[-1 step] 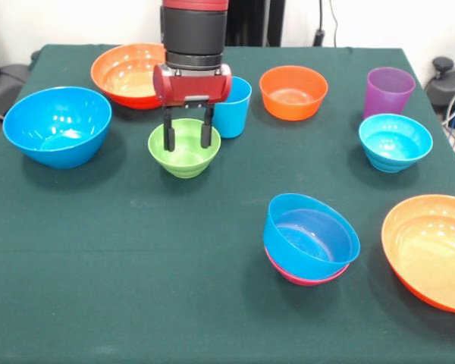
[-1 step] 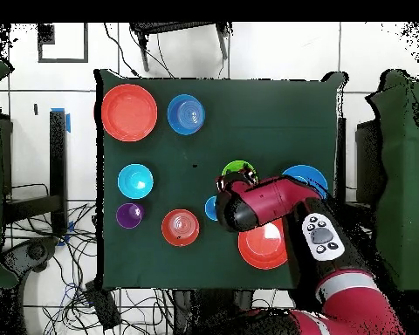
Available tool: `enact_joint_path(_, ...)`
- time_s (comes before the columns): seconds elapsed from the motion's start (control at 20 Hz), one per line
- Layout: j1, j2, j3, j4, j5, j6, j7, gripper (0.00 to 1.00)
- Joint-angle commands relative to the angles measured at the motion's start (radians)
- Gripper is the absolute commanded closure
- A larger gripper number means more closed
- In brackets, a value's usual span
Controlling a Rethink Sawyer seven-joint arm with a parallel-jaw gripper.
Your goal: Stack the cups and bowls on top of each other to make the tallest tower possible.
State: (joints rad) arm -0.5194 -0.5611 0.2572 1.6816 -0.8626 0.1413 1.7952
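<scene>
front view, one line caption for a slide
Open gripper poised over the green bowl among scattered bowls and cups.

The front view looks down at a slant across the bench (image 1: 136, 303), close, facing the arm, with the tool (image 1: 187, 135) near the top centre. The overhead view looks straight down from high up, taking in the whole bench (image 2: 274, 113) and surrounding floor. Both share the benchtop around the tool (image 2: 230, 185).

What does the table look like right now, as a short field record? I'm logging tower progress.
tower: blue bowl nested in pink bowl, two pieces
gripper: open, fingers at the green bowl's mouth
cups: light blue cup behind green bowl; purple cup unstacked
loose bowls: large blue bowl, cyan bowl, three orange
</scene>
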Motion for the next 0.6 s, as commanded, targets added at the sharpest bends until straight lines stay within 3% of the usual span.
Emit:
enact_joint_path(0.05, -0.058, 0.097, 0.121, -0.135, -0.119, 0.017, -0.153, 0.0)
enact_joint_path(0.3, -0.131, 0.1, 0.199, -0.116, -0.107, 0.01, -0.128, 0.0)
enact_joint_path(0.6, -0.148, 0.12, 0.217, -0.122, -0.12, -0.037, -0.079, 0.0)
